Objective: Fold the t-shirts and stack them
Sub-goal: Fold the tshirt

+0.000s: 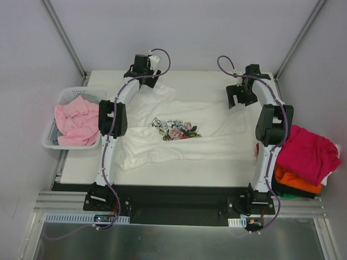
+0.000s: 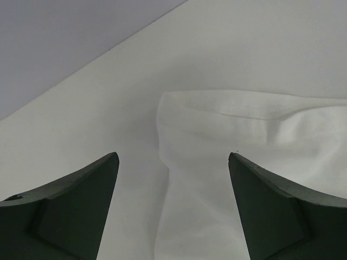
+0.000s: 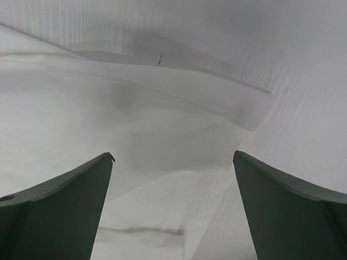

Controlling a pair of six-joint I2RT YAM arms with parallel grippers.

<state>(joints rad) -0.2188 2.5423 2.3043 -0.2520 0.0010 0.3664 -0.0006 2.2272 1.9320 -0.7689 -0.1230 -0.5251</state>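
Note:
A white t-shirt (image 1: 179,130) with a pink-and-green flower print lies spread on the table. My left gripper (image 1: 149,81) is over its far left corner. In the left wrist view that gripper (image 2: 172,157) is open, and a hemmed end of the white t-shirt (image 2: 227,135) lies under and between the fingers. My right gripper (image 1: 239,97) hovers over the shirt's far right part. It is open (image 3: 173,156) above folds of the white t-shirt (image 3: 162,124). A pale pink t-shirt (image 1: 76,122) fills the basket. Magenta (image 1: 306,151), orange (image 1: 293,181) and dark (image 1: 283,190) t-shirts are piled at the right.
The white lattice basket (image 1: 51,142) stands off the table's left edge. The pile of coloured shirts sits beside the right arm's base. The white table (image 1: 217,168) shows bare along its near edge. Grey walls and frame posts close in the back and sides.

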